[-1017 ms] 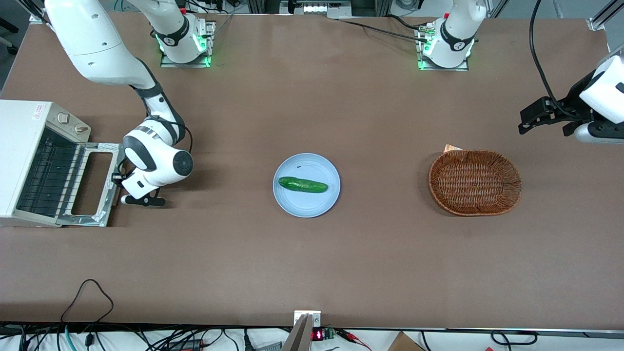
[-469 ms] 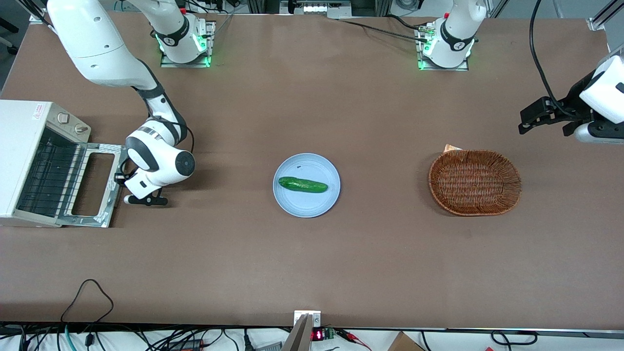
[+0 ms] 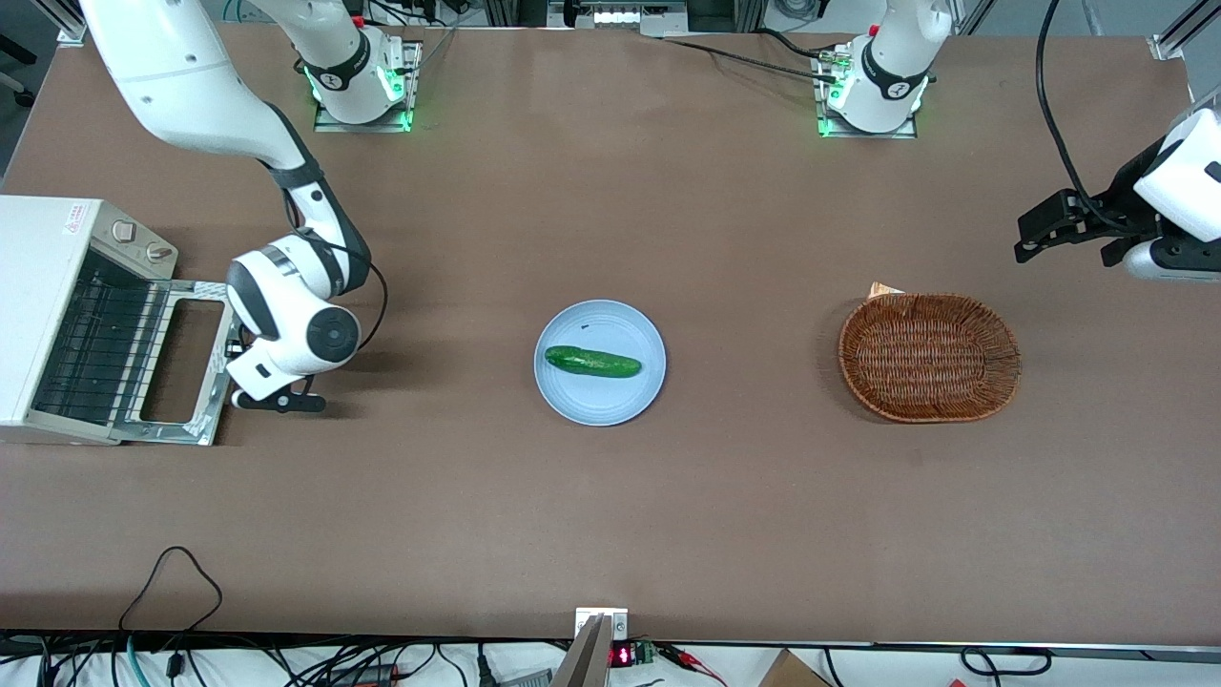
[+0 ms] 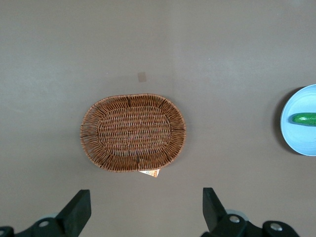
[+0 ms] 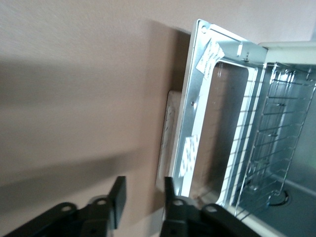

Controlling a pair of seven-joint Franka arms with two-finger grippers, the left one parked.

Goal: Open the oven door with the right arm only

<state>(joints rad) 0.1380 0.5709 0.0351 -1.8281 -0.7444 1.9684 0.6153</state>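
Silver-framed oven door (image 3: 181,358) with its glass window is seen folded down flat, the black two-finger end effector (image 5: 143,197) held slightly spread just beside its handle edge.

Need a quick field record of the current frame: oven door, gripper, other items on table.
oven door: fully open, lying flat in front of the toaster oven; wire rack visible inside
gripper: open, empty, at the door's handle edge, gripping nothing
right arm: wrist low beside the door
plate: mid-table, holds a cucumber
basket: toward the parked arm's end, nothing visible in it
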